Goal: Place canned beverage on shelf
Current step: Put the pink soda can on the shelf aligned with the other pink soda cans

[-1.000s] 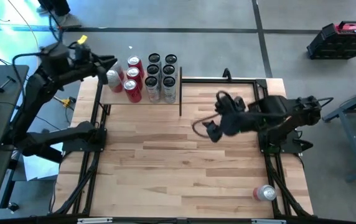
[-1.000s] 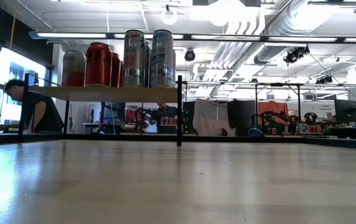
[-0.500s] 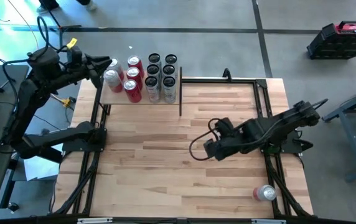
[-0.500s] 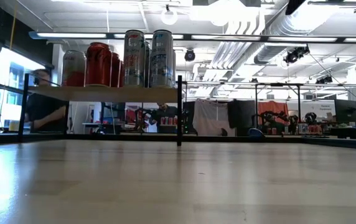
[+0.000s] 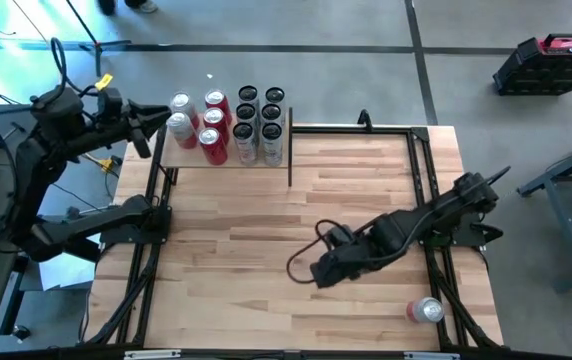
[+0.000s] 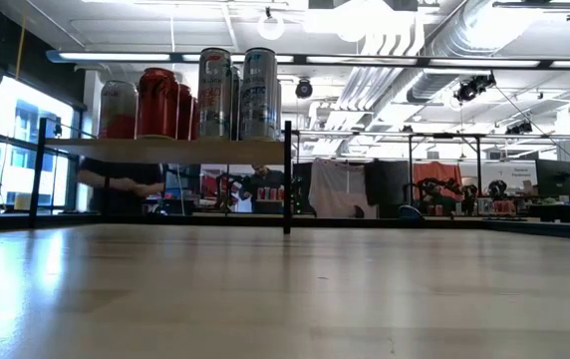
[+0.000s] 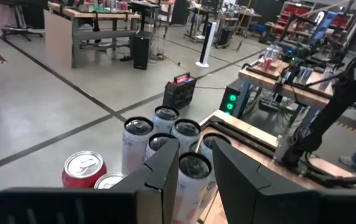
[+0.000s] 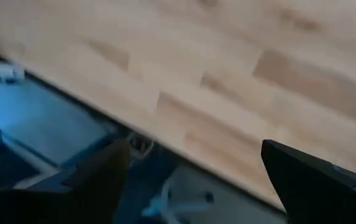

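The shelf (image 5: 179,157) stands at the table's far left and carries several red and silver cans (image 5: 236,125), upright on its board (image 6: 165,150). They also show as cans (image 7: 165,118) ahead of my left fingers. My left gripper (image 5: 156,125) hovers just off the shelf's left end, pointing at the cans, its fingers (image 7: 165,177) a narrow gap apart with nothing between them. My right gripper (image 5: 311,275) hangs wide open over the table's near middle, pointing down, with nothing between its fingers (image 8: 97,177). One more red-and-silver can (image 5: 425,311) is at the table's near right corner.
Black frame rails (image 5: 421,150) run along the table's sides and far right. A thin black post (image 6: 287,178) marks the shelf's right end. A person (image 6: 126,184) stands in the room behind the shelf. Bare wood (image 5: 236,260) lies between the shelf and my right gripper.
My left gripper has drawn back from the cans on the shelf toward the table's left edge. My right gripper has come down and toward the table's near edge and somewhat left, rolling and tipping until it points down. It has stayed wide open.
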Controlling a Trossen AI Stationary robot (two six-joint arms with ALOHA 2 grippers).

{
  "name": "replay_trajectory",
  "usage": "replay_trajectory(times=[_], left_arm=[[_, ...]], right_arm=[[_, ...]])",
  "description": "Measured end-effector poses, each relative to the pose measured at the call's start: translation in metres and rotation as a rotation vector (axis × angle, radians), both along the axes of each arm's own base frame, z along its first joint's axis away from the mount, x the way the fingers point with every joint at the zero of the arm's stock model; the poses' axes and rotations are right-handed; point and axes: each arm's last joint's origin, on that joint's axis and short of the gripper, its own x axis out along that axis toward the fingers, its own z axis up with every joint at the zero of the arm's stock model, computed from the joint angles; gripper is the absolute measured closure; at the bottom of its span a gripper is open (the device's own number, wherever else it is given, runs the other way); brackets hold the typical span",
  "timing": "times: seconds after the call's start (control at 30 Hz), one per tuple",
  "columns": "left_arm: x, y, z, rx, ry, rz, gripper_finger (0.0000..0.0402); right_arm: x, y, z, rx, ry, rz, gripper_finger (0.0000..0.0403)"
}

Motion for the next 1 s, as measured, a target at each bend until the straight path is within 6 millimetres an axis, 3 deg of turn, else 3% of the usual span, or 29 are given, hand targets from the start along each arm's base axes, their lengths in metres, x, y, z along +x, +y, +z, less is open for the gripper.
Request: replay_trajectory(times=[0.17, 0.37, 0.7, 1.0], left_arm=[[-0.004, -0.004, -0.001, 0.000, 0.001, -0.003, 0.0312], [-0.004, -0.004, -0.001, -0.003, 0.004, -0.003, 0.0312], [-0.004, -0.005, -0.003, -0.020, 0.020, -0.004, 0.0312], [-0.004, -0.005, -0.004, -0.022, 0.032, -0.006, 0.0312]], right_arm=[[0.000, 0.025, 0.015, 0.096, 0.111, 0.061, 0.0054], [-0.024, 0.061, 0.015, 0.116, 0.297, 0.181, 0.0054], [-0.059, 0.091, -0.016, 0.067, 0.520, 0.251, 0.0054], [-0.073, 0.091, -0.056, 0.167, 0.771, 0.376, 0.0037]])
